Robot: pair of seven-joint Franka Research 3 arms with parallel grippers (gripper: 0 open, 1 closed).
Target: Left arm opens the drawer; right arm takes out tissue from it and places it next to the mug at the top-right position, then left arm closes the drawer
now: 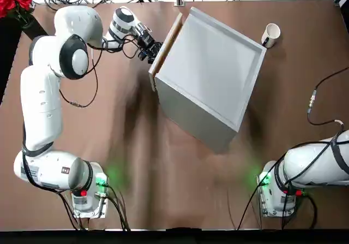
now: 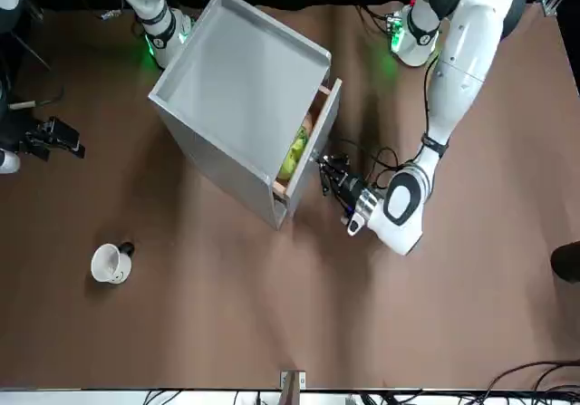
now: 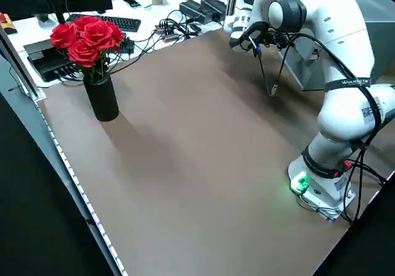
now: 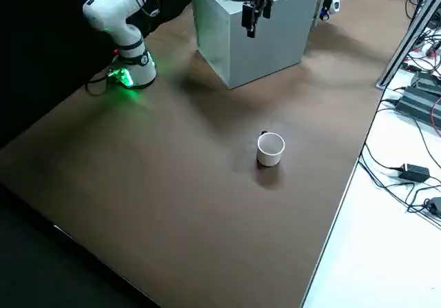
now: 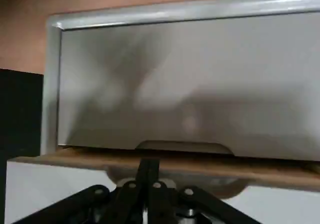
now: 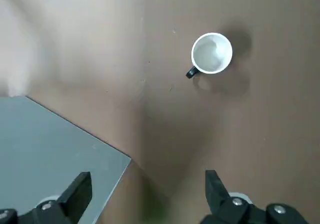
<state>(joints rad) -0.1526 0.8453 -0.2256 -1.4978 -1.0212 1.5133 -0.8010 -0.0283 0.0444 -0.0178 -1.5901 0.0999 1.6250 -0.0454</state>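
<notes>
From the left in the top view, my left arm's black pincer [image 1: 152,56] was narrow, fingers together at the grey-fronted, light-wood drawer [image 1: 166,43]. The drawer was partly out of the big grey box cabinet [image 1: 212,69], so opening looked at least begun; lifting out, placing and closing remained. The soft green-and-yellow tissue packet [image 2: 293,156] lay inside, shown by the front view but hidden overhead. Rightward stood the small white mug [image 1: 271,35]. The right wrist view showed my right pincer [image 6: 149,178] wide and empty, its fingertips just visible at the top view's upper right edge.
</notes>
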